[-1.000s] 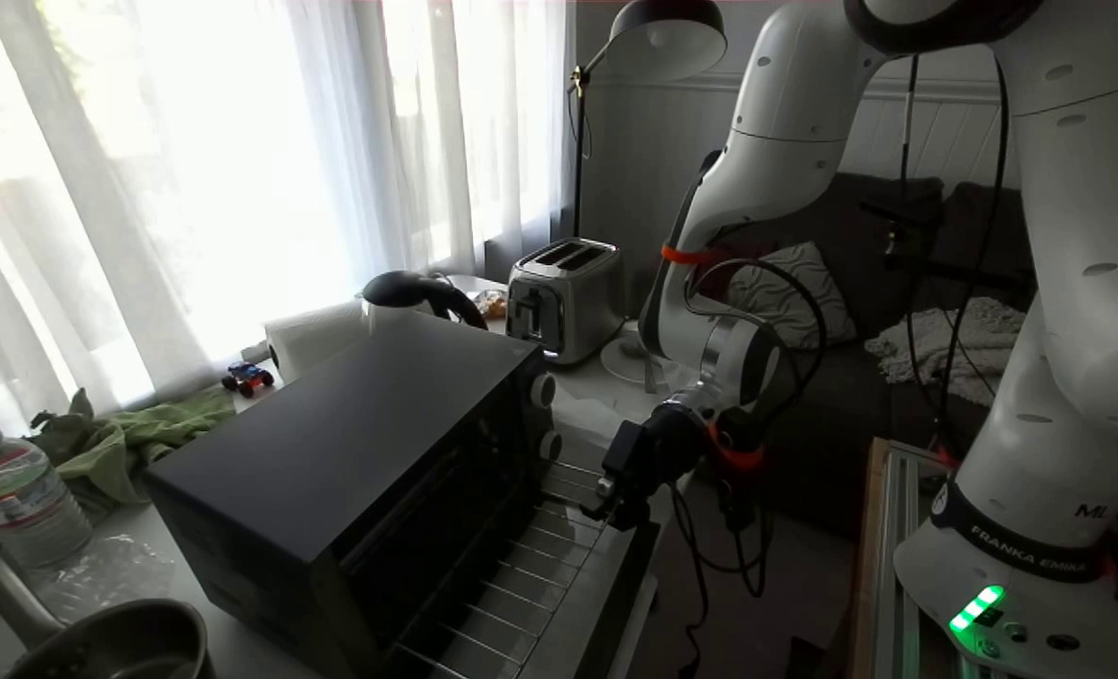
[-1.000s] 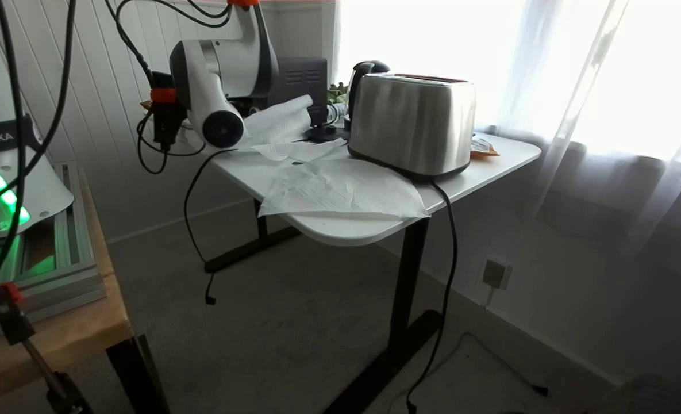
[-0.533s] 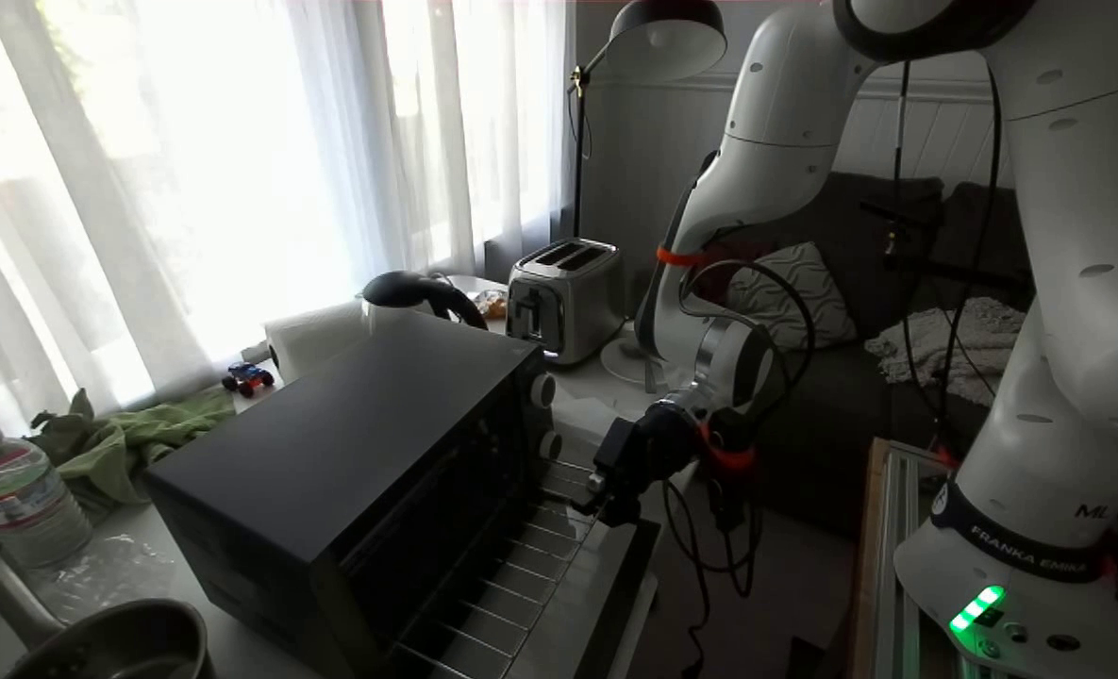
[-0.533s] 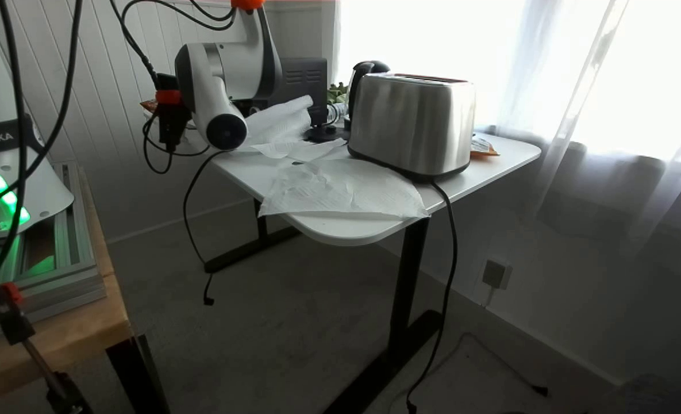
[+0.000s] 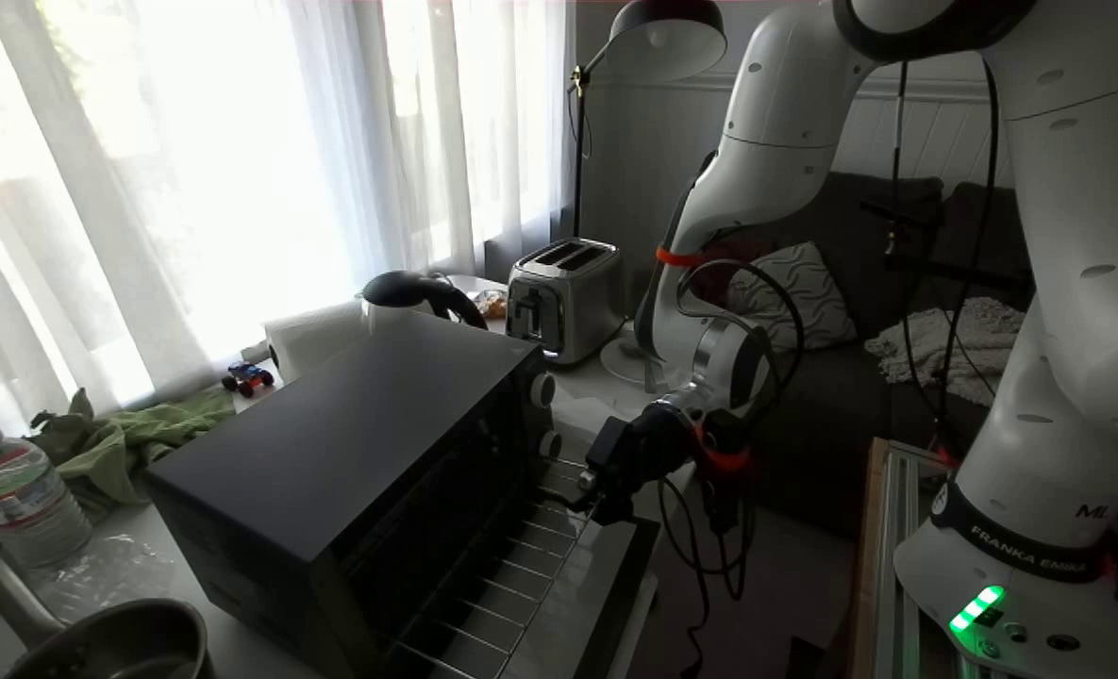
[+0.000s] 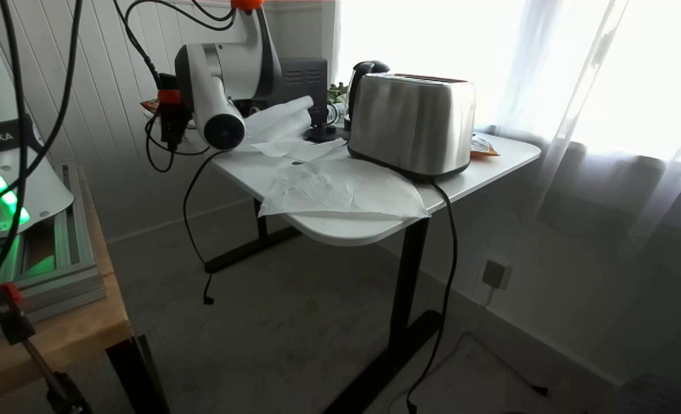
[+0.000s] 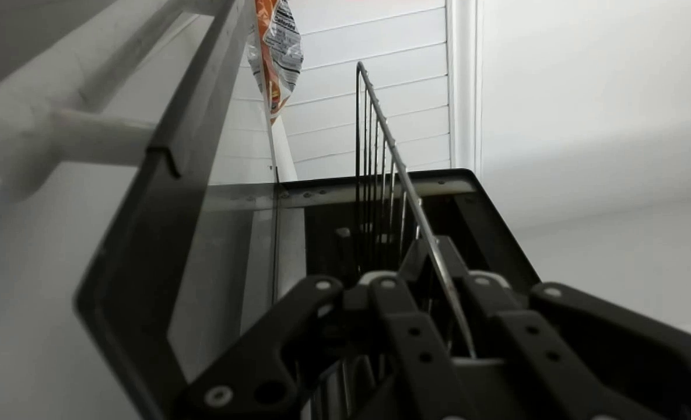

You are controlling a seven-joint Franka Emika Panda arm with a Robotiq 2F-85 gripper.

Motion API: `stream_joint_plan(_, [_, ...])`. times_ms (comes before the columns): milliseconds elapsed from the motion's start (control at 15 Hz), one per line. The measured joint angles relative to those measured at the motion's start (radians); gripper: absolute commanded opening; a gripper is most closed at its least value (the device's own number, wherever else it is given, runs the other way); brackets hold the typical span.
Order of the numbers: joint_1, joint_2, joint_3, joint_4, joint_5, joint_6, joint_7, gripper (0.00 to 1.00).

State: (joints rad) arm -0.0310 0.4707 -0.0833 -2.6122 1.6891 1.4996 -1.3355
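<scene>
Wire rack (image 7: pixel 406 178), one: projecting past the front edge of toaster oven (image 5: pixel 351 429); outer edge, near knob-side corner, pinched between tips of gripper (image 7: pixel 432 251).

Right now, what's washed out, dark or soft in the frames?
Both exterior views: window curtains blown out to white. In an exterior view: toaster oven interior nearly black. Wrist view: black gripper dim but readable; pale bar at left looks soft, rack edge crisper.
</scene>
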Motion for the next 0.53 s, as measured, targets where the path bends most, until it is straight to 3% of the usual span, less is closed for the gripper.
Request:
stream_joint_plan(200, [0.012,0.001,0.008,0.002,0.043,0.001,0.004,0.04])
stream_joint_plan(400, [0.012,0.002,0.008,0.0,0.056,0.001,0.006,0.14])
stream_joint_plan(467, [0.012,0.002,0.008,0.0,0.057,0.001,0.006,0.36])
stream_joint_plan(533, [0.012,0.002,0.008,0.0,0.06,0.001,0.007,0.39])
